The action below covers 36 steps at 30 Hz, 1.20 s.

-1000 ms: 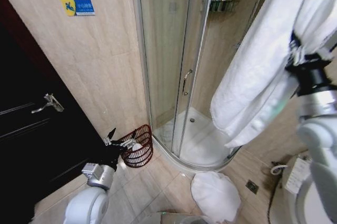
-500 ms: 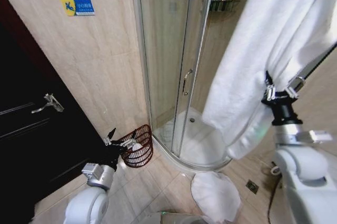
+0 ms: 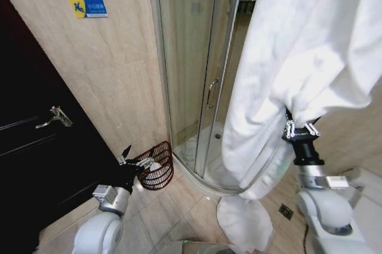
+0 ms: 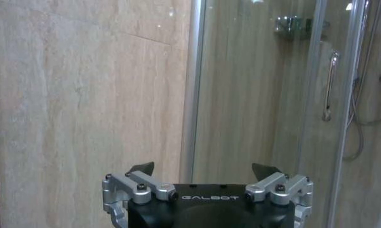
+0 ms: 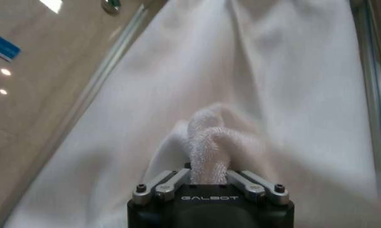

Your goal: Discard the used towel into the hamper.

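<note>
Now the right gripper (image 3: 300,127), clamped on the white towel (image 3: 298,63), has swung leftward toward the hamper (image 3: 156,165) on the floor beside the spread-fingered left gripper (image 3: 132,158).

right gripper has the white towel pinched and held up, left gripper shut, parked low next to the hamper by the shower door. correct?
One error: the left gripper is open, not shut; the left wrist view shows its fingers spread apart with nothing between them. The rest holds: the right gripper is shut on a fold of the white towel held up high, and the left gripper sits low beside the hamper near the shower door.
</note>
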### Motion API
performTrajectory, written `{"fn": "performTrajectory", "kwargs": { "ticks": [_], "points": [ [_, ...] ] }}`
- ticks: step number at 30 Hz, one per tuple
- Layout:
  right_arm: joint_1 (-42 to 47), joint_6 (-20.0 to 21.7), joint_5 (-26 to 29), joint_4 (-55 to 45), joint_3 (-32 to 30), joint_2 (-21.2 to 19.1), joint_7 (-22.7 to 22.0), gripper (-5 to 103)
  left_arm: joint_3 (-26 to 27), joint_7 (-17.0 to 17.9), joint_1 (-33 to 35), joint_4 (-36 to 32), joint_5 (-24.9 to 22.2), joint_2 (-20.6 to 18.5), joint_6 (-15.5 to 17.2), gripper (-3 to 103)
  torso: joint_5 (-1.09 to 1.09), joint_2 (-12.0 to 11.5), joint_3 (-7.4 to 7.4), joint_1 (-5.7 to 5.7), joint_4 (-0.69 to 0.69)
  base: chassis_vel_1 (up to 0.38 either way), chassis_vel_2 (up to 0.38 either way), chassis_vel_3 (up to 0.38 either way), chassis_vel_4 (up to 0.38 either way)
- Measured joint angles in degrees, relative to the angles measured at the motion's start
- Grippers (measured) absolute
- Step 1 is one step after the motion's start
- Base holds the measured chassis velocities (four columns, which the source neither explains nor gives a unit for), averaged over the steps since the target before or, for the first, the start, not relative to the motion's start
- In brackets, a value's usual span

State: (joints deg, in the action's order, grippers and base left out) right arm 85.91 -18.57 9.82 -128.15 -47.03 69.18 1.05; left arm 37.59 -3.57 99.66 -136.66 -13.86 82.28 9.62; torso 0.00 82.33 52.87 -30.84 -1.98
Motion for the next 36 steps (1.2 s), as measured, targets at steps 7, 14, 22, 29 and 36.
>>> {"fn": "performTrajectory", "kwargs": {
  "ticks": [7,14,22,29,36],
  "points": [
    [2.14,-2.17,-1.9,-3.18,0.37,1.48,0.39,9,0.0,0.0,0.0,0.0,0.0,0.0,0.0,100,-0.01,0.0,0.0,0.0,-0.01,0.0,0.0,0.0,0.0],
    [2.53,-3.48,-4.71,-7.83,-0.52,1.35,0.09,9,0.0,0.0,0.0,0.0,0.0,0.0,0.0,100,-0.02,0.0,0.0,0.0,-0.01,0.0,0.0,0.0,0.0],
    [2.14,-3.01,-4.83,-10.64,-1.28,0.53,-1.0,9,0.0,0.0,0.0,0.0,0.0,0.0,0.0,100,-0.03,0.0,0.0,0.0,-0.01,0.0,0.0,0.0,0.0],
    [2.06,-0.79,-2.26,-13.37,-1.68,-0.32,-2.09,9,0.0,0.0,0.0,0.0,0.0,0.0,0.0,100,-0.01,0.0,0.0,0.0,-0.01,0.0,0.0,0.0,0.0],
    [1.93,1.6,1.33,-15.27,-2.16,-1.49,-3.34,9,0.0,0.0,0.0,0.0,0.0,0.0,0.0,100,-0.01,0.0,0.0,0.0,-0.01,0.0,0.0,0.0,0.0]
  ]
}}
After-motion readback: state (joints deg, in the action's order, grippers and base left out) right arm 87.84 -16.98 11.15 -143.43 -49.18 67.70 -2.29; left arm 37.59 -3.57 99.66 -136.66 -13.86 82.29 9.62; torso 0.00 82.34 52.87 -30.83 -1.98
